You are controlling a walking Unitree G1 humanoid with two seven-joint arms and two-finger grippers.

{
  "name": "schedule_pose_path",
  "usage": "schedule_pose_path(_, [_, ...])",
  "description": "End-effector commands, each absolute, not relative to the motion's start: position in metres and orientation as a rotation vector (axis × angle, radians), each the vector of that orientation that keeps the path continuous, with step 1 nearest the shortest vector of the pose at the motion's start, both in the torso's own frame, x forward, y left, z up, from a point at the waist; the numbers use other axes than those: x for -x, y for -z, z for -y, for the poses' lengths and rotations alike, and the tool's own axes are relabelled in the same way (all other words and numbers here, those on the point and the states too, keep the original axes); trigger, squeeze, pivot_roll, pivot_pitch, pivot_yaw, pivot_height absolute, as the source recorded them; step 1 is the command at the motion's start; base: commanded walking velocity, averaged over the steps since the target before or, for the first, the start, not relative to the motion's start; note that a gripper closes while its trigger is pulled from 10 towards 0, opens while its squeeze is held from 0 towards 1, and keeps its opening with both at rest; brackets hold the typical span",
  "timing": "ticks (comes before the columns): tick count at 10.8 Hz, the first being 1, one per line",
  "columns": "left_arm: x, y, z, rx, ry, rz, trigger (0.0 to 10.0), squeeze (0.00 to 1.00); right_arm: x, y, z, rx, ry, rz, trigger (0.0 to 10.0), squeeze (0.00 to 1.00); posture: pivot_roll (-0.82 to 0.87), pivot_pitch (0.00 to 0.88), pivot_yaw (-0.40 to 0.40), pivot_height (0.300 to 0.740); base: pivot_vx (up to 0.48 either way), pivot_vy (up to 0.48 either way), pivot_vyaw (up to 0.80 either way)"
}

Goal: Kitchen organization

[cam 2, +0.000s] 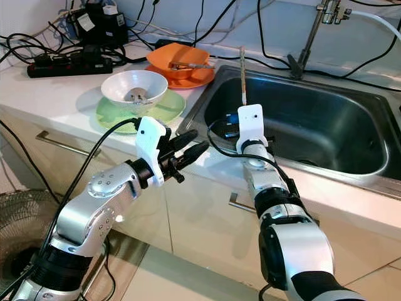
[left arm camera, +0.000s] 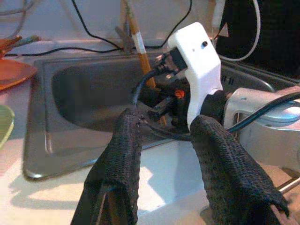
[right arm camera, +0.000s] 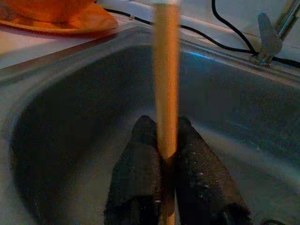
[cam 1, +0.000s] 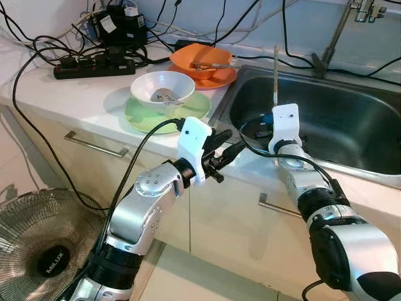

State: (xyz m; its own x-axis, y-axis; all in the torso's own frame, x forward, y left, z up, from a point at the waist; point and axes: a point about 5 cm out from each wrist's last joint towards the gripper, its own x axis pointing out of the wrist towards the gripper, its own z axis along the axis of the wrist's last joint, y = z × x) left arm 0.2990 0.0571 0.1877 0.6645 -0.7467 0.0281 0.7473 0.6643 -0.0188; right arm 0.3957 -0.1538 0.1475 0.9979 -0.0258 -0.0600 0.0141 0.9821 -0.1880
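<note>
My right gripper [cam 1: 266, 128] hangs over the near left corner of the steel sink [cam 1: 351, 125], shut on a wooden stick [cam 1: 276, 75] that stands upright; in the right wrist view the stick [right arm camera: 166, 84] rises from between the fingers [right arm camera: 136, 187]. My left gripper [cam 1: 229, 147] is open over the counter's front edge, beside the right wrist, holding nothing; its fingers [left arm camera: 119, 159] stand well apart. On the counter a white bowl [cam 1: 161, 86] with a spoon rests on a green plate [cam 1: 141, 116]. Behind it an orange bowl [cam 1: 200, 58] with a utensil sits on an orange plate [cam 1: 219, 78].
A black power strip [cam 1: 94, 66] and tangled cables lie at the back left of the counter. The faucet [cam 1: 335, 34] stands behind the sink. A floor fan [cam 1: 44, 244] is at the lower left, in front of the cabinet drawers [cam 1: 94, 145].
</note>
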Motion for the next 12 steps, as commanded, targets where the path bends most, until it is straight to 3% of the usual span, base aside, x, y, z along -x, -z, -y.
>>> schedule_pose_path(1, [-0.299,-0.185,-0.06,0.02,0.829,0.003,10.0,0.0,-0.395,-0.142,0.156,0.17,0.029,-0.091,10.0,0.87,0.12,0.055,-0.008,0.74,0.0,0.0,0.0])
schedule_pose_path(2, [-0.299,-0.186,-0.062,0.019,0.82,0.001,10.0,0.0,-0.395,-0.143,0.155,0.172,0.027,-0.089,10.0,1.0,0.12,0.061,-0.009,0.74,0.0,0.0,0.0])
schedule_pose_path(3, [-0.3,-0.186,-0.063,0.018,0.813,-0.001,10.0,0.0,-0.395,-0.144,0.154,0.172,0.026,-0.087,10.0,1.0,0.12,0.063,-0.009,0.74,0.0,0.0,0.0])
schedule_pose_path(4, [-0.3,-0.185,-0.063,0.018,0.812,-0.003,10.0,0.0,-0.396,-0.144,0.154,0.174,0.026,-0.086,10.0,0.0,0.12,0.065,-0.009,0.74,0.0,0.0,0.0])
schedule_pose_path(6, [-0.3,-0.185,-0.063,0.019,0.808,-0.006,10.0,0.0,-0.396,-0.145,0.154,0.173,0.028,-0.083,10.0,0.0,0.12,0.064,-0.009,0.74,0.0,0.0,0.0])
schedule_pose_path(7, [-0.3,-0.185,-0.063,0.02,0.808,-0.006,10.0,0.0,-0.396,-0.146,0.154,0.168,0.026,-0.081,10.0,0.91,0.12,0.064,-0.009,0.74,0.0,0.0,0.0])
schedule_pose_path(8, [-0.3,-0.185,-0.063,0.02,0.808,-0.006,10.0,0.0,-0.396,-0.147,0.155,0.167,0.032,-0.078,10.0,0.79,0.11,0.064,-0.007,0.74,0.0,0.0,0.0])
schedule_pose_path(9, [-0.301,-0.186,-0.064,0.016,0.796,0.006,10.0,0.0,-0.397,-0.152,0.156,0.137,0.038,-0.044,10.0,0.0,0.11,0.065,-0.008,0.74,0.0,0.0,0.0])
schedule_pose_path(12, [-0.316,-0.205,-0.078,-0.203,0.569,0.219,10.0,0.0,-0.398,-0.199,0.142,0.003,-0.017,0.26,10.0,0.0,0.11,0.072,-0.003,0.74,0.0,0.0,0.0])
